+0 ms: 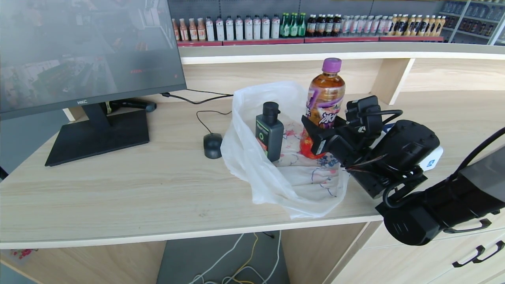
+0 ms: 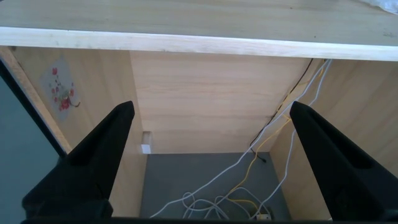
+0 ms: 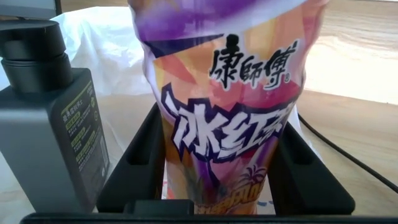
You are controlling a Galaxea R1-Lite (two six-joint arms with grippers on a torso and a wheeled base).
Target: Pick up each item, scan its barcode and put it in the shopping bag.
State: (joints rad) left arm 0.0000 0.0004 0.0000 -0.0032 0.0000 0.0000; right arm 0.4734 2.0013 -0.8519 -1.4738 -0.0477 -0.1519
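Right hand (image 1: 317,138) clamped on the lower part of the purple-capped tea bottle (image 1: 325,96), held upright at the open mouth of the white shopping bag (image 1: 252,165) on the table (image 1: 118,189). Dark bottle (image 1: 269,134) stands in the bag just beside it. Left hand (image 2: 211,162) is below the table edge, fingers apart, holding nothing.

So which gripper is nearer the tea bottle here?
Right. The right gripper is shut on the tea bottle; the left gripper hangs open below the counter edge, far from it.

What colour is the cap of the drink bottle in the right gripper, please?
Purple: the cap of the bottle shows best in the head view.
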